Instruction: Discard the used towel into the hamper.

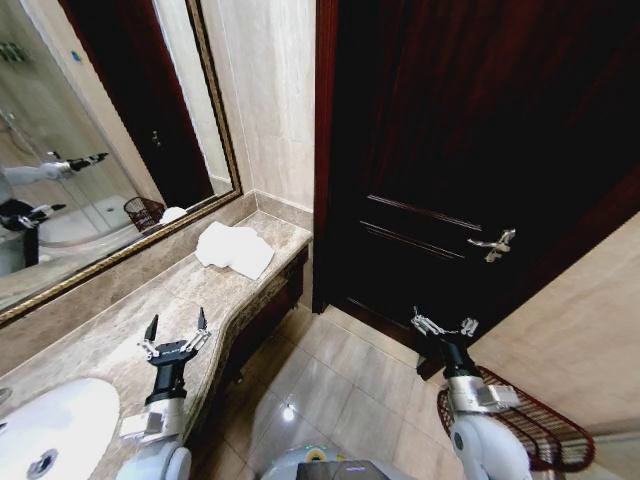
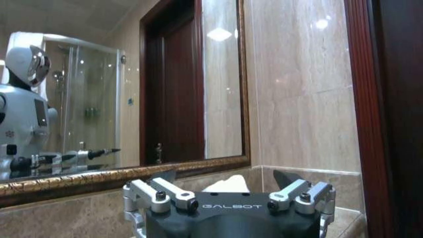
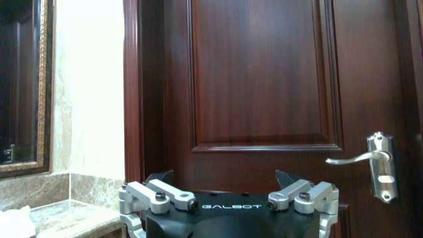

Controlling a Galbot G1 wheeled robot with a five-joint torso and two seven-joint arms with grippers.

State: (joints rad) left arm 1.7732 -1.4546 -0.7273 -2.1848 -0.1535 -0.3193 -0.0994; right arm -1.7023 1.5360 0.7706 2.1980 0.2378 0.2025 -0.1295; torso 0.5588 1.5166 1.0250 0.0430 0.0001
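Note:
A crumpled white towel [image 1: 234, 249] lies on the marble counter [image 1: 150, 300] near its far end, beside the wall; its top [image 2: 228, 184] shows beyond my left gripper and a corner of it [image 3: 15, 222] appears in the right wrist view. My left gripper [image 1: 176, 325] hovers open over the counter, well short of the towel, fingers spread. The dark reddish-brown open-weave hamper [image 1: 530, 425] stands on the floor at the lower right. My right gripper [image 1: 444, 325] is open above the floor tiles, just left of the hamper's rim, facing the door.
A dark wooden door [image 1: 470, 150] with a silver lever handle [image 1: 492, 244] faces me. A framed mirror [image 1: 90, 140] runs along the wall behind the counter. A white sink [image 1: 55, 435] sits at the counter's near end. Tiled floor [image 1: 330, 380] lies between counter and hamper.

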